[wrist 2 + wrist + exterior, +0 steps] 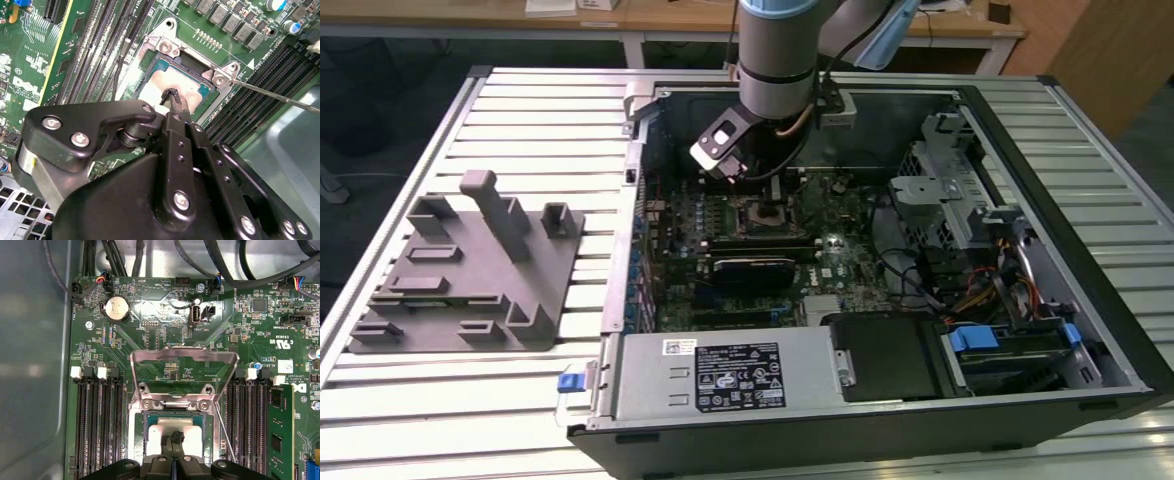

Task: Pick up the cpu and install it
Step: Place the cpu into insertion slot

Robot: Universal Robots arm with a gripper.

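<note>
The cpu (185, 80), a flat square with a silvery-beige top, lies inside the open motherboard socket (150, 47); in the first wrist view the cpu (156, 432) sits just below the raised metal load plate (182, 360). My gripper (173, 96) hangs straight over the chip's middle, its black fingertips (170, 438) pressed together and at or just above the metal top. In the exterior view the gripper (761, 187) reaches down into the computer case over the socket (765, 213).
The thin socket lever (280, 95) sticks out beside the socket. Memory slots (97, 420) flank it on both sides. A grey plastic fixture block (467, 270) stands on the slatted table at the exterior view's left. The power supply (720, 375) and drive cage (947, 170) crowd the case.
</note>
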